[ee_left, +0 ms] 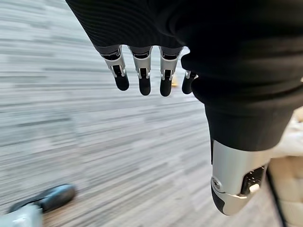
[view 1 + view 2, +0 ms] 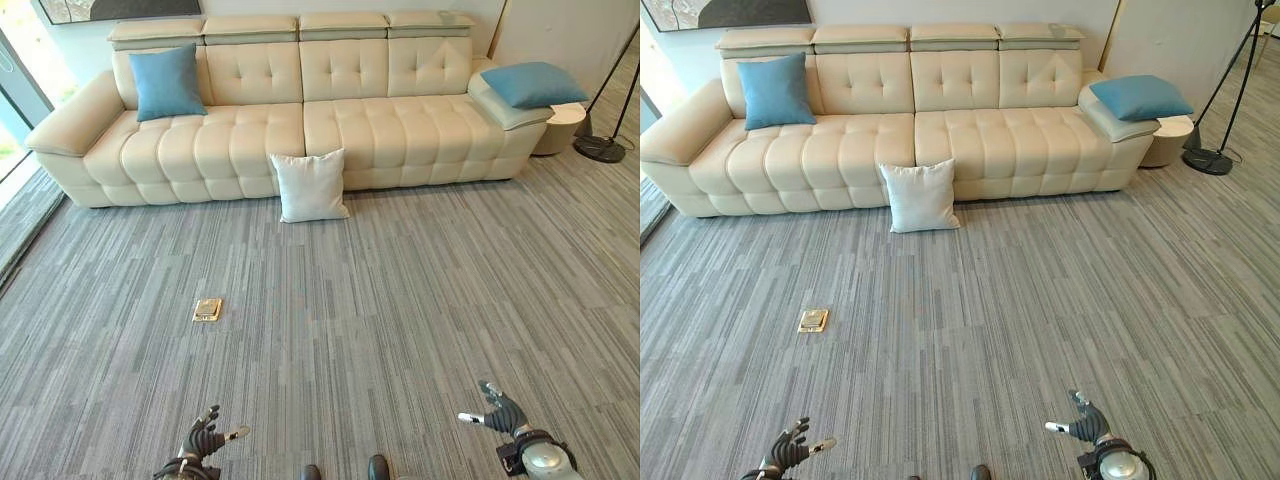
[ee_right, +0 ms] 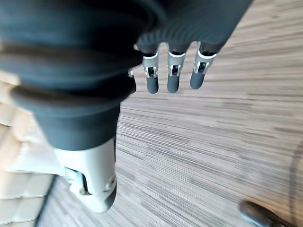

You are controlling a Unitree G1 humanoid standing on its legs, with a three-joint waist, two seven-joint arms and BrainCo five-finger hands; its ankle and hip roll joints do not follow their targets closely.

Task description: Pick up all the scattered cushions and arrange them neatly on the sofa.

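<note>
A white cushion [image 2: 311, 186] stands on the carpet, leaning against the front of the cream sofa [image 2: 390, 130] near its middle. One blue cushion [image 2: 166, 82] leans upright against the sofa's back at the left end. Another blue cushion [image 2: 532, 84] lies flat on the right armrest. My left hand [image 2: 203, 438] hangs low over the carpet at the near left, far from the sofa, with relaxed fingers [image 1: 143, 78] and nothing in it. My right hand [image 2: 503, 412] is at the near right, also open and empty, fingers [image 3: 173, 78] straight over bare carpet.
A brass floor socket [image 2: 207, 309] sits in the grey striped carpet left of centre. A floor lamp's base [image 2: 600, 148] and a round side table [image 2: 560, 126] stand right of the sofa. A window edge [image 2: 18, 90] runs along the far left.
</note>
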